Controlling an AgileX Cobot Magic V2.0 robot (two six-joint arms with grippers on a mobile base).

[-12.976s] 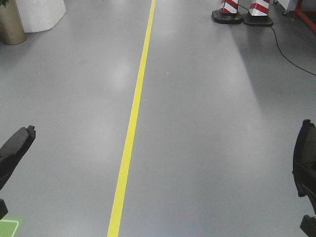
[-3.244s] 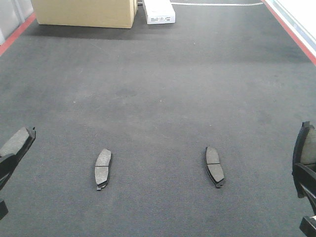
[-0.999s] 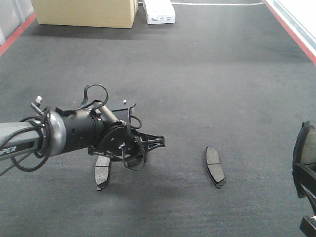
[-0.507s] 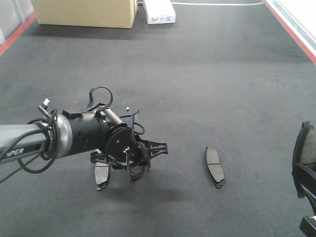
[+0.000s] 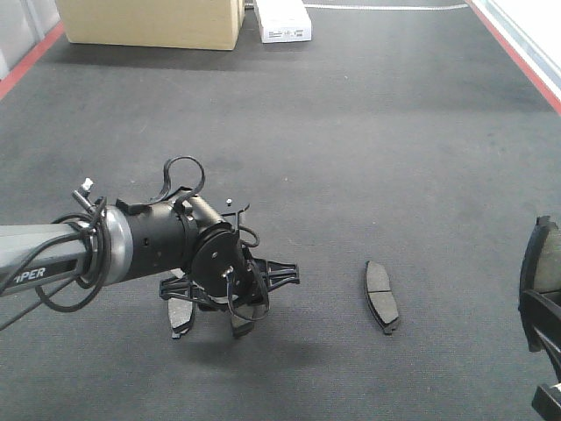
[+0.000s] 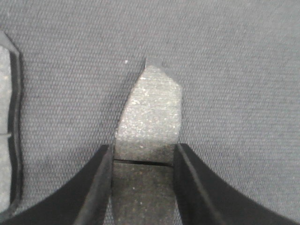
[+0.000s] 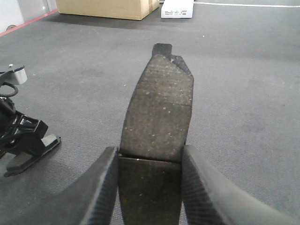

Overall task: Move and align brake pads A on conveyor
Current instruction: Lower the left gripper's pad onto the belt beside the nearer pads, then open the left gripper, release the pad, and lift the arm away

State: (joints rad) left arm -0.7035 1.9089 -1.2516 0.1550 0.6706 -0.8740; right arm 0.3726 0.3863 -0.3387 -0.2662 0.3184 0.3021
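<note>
The conveyor (image 5: 351, 132) carries a cardboard box (image 5: 151, 22) and a white carton (image 5: 282, 21) at its far end. The left gripper (image 5: 245, 294) clamps a brake pad (image 6: 150, 117) low over the belt, just beside a lying pad (image 5: 181, 316). Another pad (image 5: 381, 296) lies well apart. The right gripper (image 7: 147, 187) clamps a fourth pad (image 7: 159, 112).

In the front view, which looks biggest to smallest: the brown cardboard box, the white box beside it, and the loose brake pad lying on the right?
1. cardboard box, though cut off by the frame
2. white box
3. brake pad

The boxes sit farther away, so this ranking seems safe.
</note>
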